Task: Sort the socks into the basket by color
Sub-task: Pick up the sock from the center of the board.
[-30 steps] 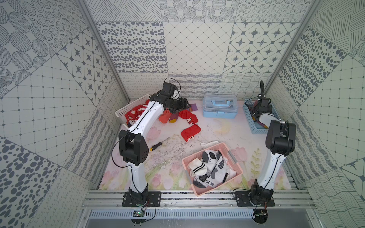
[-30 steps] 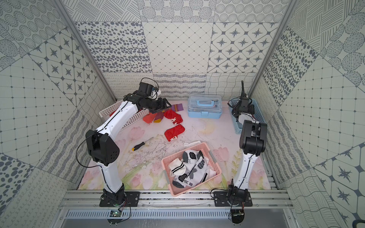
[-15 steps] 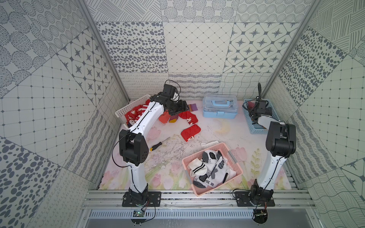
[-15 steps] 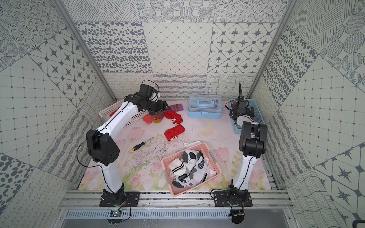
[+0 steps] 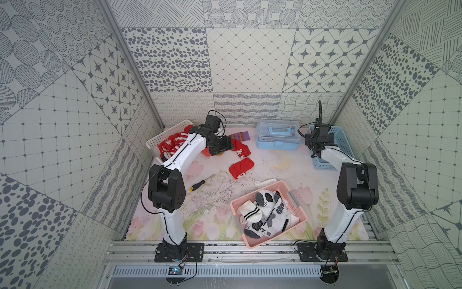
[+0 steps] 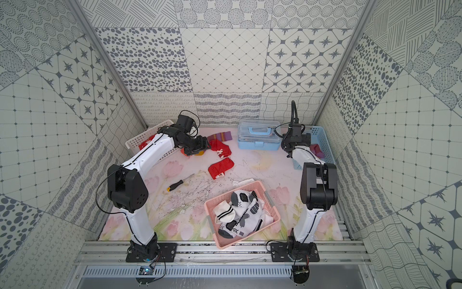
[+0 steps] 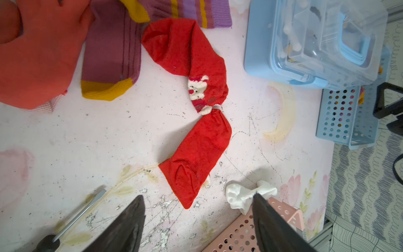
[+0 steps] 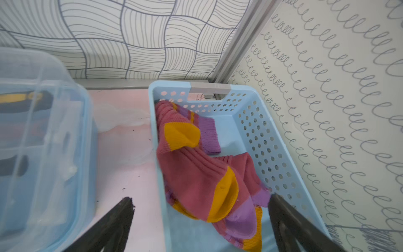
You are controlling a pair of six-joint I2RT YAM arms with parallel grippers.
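In both top views we saw red socks (image 5: 172,146) in the white basket (image 5: 160,140). Only the left wrist view showed the left pincer (image 7: 197,215) spread, empty, above a red sock (image 7: 199,156) on the bench (image 7: 87,141). Only the right wrist view showed the right pincer (image 8: 201,218) apart, empty, over purple socks (image 8: 196,174) in the blue basket (image 8: 257,135)

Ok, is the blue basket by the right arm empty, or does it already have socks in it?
Not empty. The blue basket holds purple socks with yellow toes, lying crumpled on its floor; the open right gripper hovers above them, holding nothing.
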